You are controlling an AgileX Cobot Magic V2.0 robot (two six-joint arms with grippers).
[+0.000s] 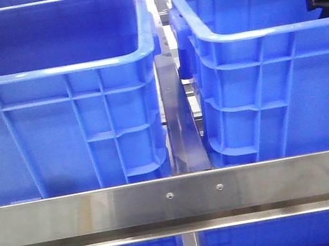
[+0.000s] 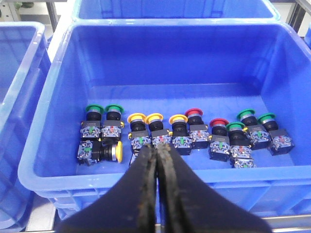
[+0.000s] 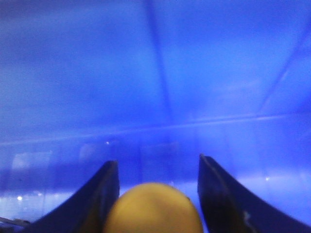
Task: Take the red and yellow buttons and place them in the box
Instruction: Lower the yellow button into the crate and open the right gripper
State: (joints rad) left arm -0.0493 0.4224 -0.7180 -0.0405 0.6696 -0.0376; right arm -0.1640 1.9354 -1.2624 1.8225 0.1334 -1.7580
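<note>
My right hand (image 3: 154, 194) held a yellow button (image 3: 153, 209) between its fingers, low inside a blue box (image 3: 155, 73). My left hand (image 2: 158, 165), pinched shut and empty, hung over the crate (image 2: 48, 145) of remaining buttons. I judged release came next.

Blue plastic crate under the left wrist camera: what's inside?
The blue plastic crate holds push buttons: five green-capped, four yellow-capped, two red-capped. The shut left claw hides part of the near floor.

Green buttons (image 2: 95, 109) sit in rows inside bin; steel rail (image 1: 177, 200) crosses front, dark divider (image 1: 181, 126) between bins.
</note>
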